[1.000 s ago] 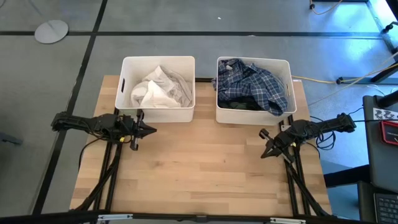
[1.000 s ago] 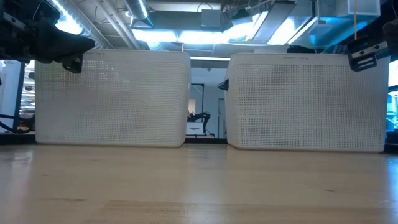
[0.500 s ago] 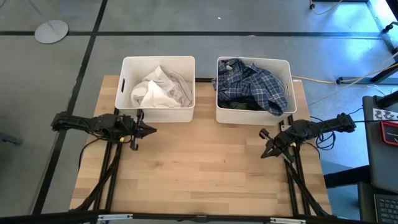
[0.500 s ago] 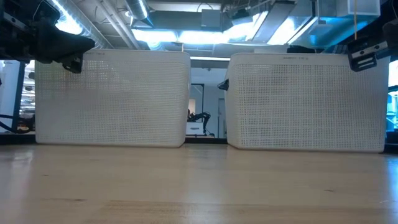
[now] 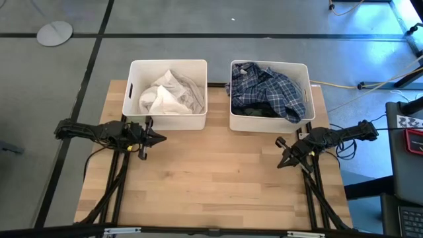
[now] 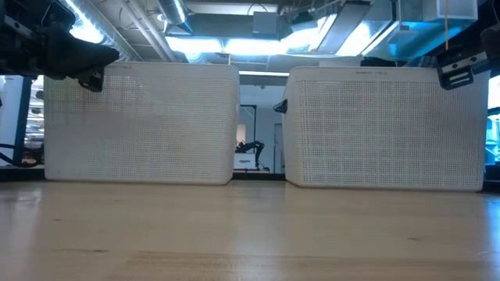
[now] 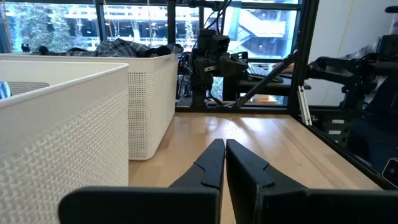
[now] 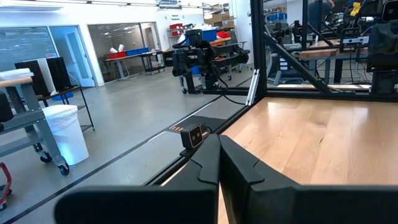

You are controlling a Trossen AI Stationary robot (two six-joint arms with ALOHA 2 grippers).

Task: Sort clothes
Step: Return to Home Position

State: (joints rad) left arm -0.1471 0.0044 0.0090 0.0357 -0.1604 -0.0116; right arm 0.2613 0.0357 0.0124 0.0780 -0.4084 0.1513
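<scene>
White and pale grey clothes (image 5: 168,94) lie heaped in the left white bin (image 5: 167,119). A navy-and-white plaid shirt (image 5: 271,88) lies over darker clothes in the right white bin (image 5: 269,123); its top shows above that bin's rim in the left wrist view (image 7: 118,47). My left gripper (image 5: 162,139) is shut and holds nothing; it hovers level at the table's left side, just in front of the left bin. My right gripper (image 5: 280,163) is shut with nothing in it, at the table's right side, nearer than the right bin.
The two bins stand side by side at the far half of the wooden table (image 5: 211,185) with a narrow gap between them. In the low view their perforated walls (image 6: 141,125) fill the far side. Bare wood lies between and in front of the arms.
</scene>
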